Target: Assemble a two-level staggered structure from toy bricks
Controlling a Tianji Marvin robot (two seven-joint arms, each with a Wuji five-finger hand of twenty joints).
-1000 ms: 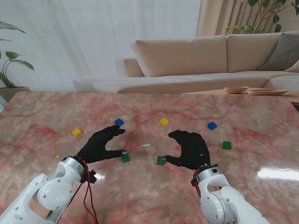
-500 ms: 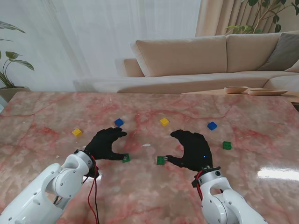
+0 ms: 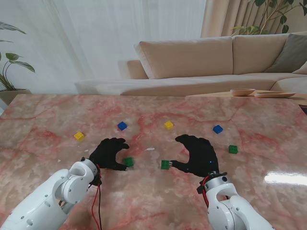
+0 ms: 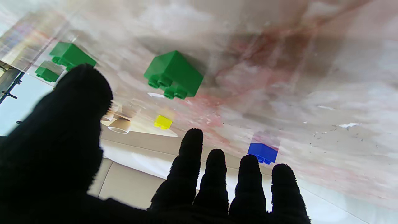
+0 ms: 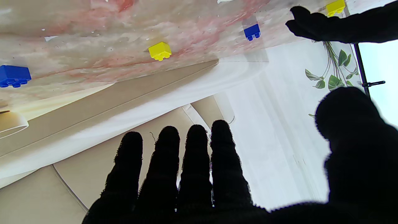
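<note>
We're in a home living room here: a big beige sofa (image 3: 192, 57) wraps around the far side, with a grey cushion (image 3: 291, 52) tucked in its corner. Sheer white curtains (image 3: 96, 38) hang behind it, leafy houseplants (image 3: 12, 67) frame both edges, and shallow wooden bowls (image 3: 242, 92) sit on a side table beyond the pink marble bench (image 3: 153, 201).

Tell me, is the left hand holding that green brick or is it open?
Open. In the wrist view the left hand has its fingers spread, and the green brick sits untouched on the table.
</note>
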